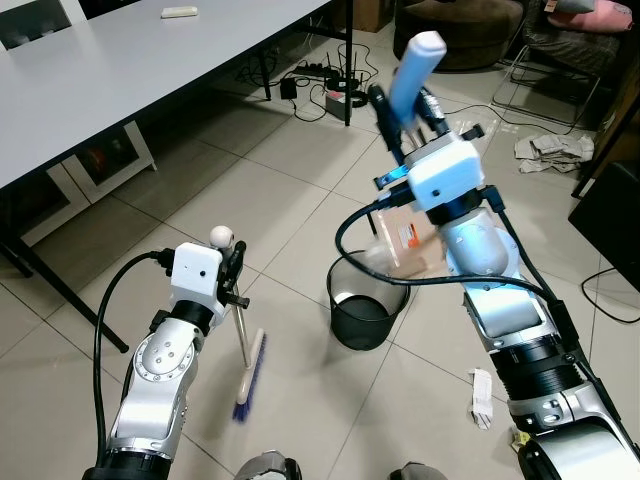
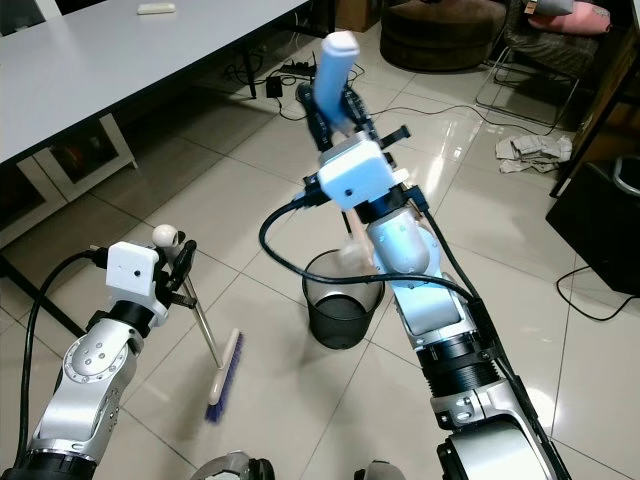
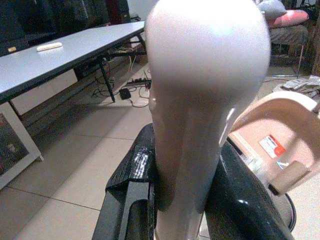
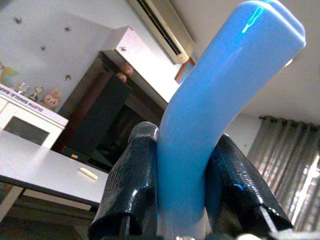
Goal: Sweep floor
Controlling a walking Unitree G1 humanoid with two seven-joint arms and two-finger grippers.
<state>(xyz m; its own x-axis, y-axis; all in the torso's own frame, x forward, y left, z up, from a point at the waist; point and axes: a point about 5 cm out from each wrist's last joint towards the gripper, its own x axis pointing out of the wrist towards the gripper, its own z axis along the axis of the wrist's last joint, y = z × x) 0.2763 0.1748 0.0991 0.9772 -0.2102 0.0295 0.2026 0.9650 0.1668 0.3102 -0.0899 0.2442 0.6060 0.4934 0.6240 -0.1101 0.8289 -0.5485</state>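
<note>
A long grey table (image 1: 150, 80) ran across the far left of the tiled floor (image 1: 290, 170), with a small pale object (image 1: 180, 12) lying near its far end. A dark round seat (image 2: 440, 35) stood far off at the back, and cables with a power strip (image 1: 320, 72) lay beneath the table's far corner. To the far right, crumpled paper (image 1: 553, 150) rested on the tiles, and a smaller scrap (image 1: 481, 397) lay near the robot's right arm.

In the middle of the floor stood a black mesh bin (image 1: 365, 305). Above its right rim, the right gripper (image 1: 405, 110) was raised high, its two black fingers closed tight around the blue handle (image 1: 412, 70) of a dustpan; the pan's pale, translucent scoop (image 1: 405, 250), bearing an orange label, hung tilted just over the bin.

To the near left, the left gripper (image 1: 236, 268) was clamped on the rounded white top of the broom handle (image 1: 222, 237). The thin metal shaft (image 1: 241, 335) slanted down to the broom head (image 1: 250, 375), whose blue bristles touched the floor just left of the bin, apart from it.
</note>
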